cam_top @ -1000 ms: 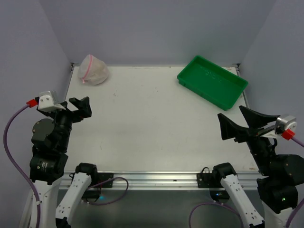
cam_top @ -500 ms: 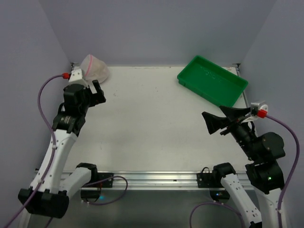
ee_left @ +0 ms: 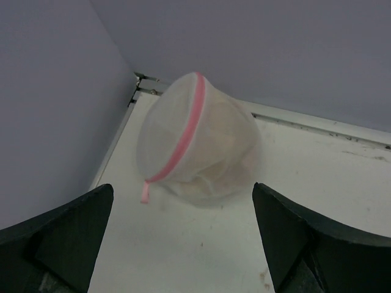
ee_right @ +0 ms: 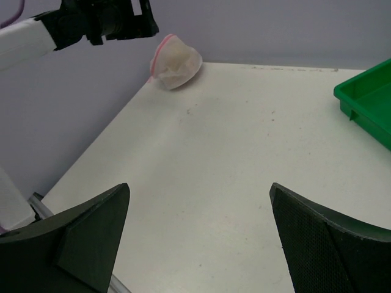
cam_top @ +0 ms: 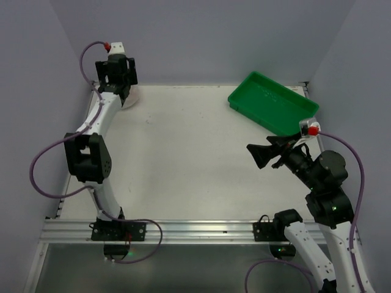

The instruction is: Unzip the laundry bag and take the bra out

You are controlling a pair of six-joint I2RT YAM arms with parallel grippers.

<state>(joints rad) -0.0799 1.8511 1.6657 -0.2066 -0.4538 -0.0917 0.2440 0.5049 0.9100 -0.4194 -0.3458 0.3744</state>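
Observation:
The laundry bag (ee_left: 198, 143) is a rounded white mesh pouch in the table's far-left corner, with a pink zip (ee_left: 183, 137) running over it and a pull tab (ee_left: 145, 192) hanging at its near-left side. The zip looks shut. The bra is hidden inside; only a pale beige mass shows through the mesh. My left gripper (ee_left: 183, 189) hovers open just short of the bag, a finger on either side of it. From above, the left gripper (cam_top: 116, 78) covers most of the bag (cam_top: 130, 101). My right gripper (cam_top: 259, 149) stands open over the right half of the table, facing the distant bag (ee_right: 177, 61).
A green plastic tray (cam_top: 305, 113) sits at the far right, beside the right arm, with its rim (ee_right: 366, 97) at the right edge of the right wrist view. Purple walls close in the corner behind the bag. The left arm (ee_right: 36, 36) stretches along the left wall.
The left arm has swung from the near-left side out to the far-left corner, over the bag. The right gripper has moved inward, to the left. Both stayed open.

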